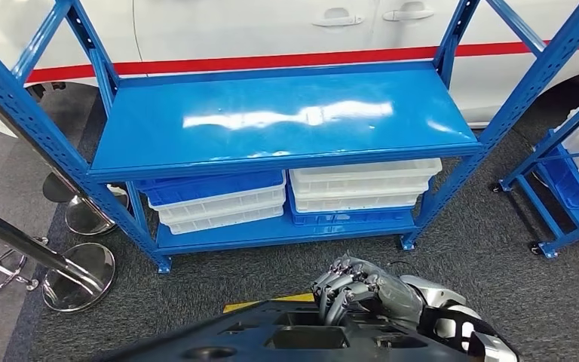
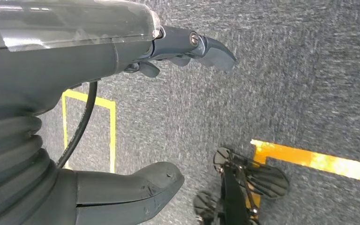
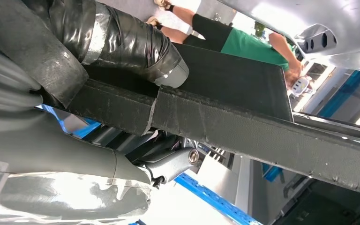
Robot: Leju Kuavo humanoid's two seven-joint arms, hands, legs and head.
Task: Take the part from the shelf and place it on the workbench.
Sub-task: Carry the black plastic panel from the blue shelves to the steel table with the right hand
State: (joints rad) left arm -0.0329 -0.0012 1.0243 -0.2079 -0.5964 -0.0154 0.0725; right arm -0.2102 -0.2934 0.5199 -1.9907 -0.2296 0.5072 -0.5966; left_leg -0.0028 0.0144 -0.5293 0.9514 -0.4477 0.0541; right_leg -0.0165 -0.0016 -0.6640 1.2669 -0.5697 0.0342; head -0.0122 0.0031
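A large black moulded part (image 1: 294, 339) with several cut-outs lies across the bottom of the head view. My right hand (image 1: 362, 290) grips its far edge, with the fingers curled over the rim. In the right wrist view the taped thumb (image 3: 122, 42) presses on the part's black edge (image 3: 243, 117). The blue shelf unit (image 1: 286, 121) stands ahead of me, and its upper shelf board is bare. My left hand (image 2: 75, 56) hangs over grey carpet with thumb and fingers apart and nothing between them.
White and blue bins (image 1: 219, 200) (image 1: 362, 188) are stacked on the lower shelf. A white car (image 1: 271, 30) stands behind the rack. Chrome stanchion bases (image 1: 79, 275) are at the left and a second blue rack (image 1: 573, 173) at the right. A person in a green shirt (image 3: 248, 44) is nearby.
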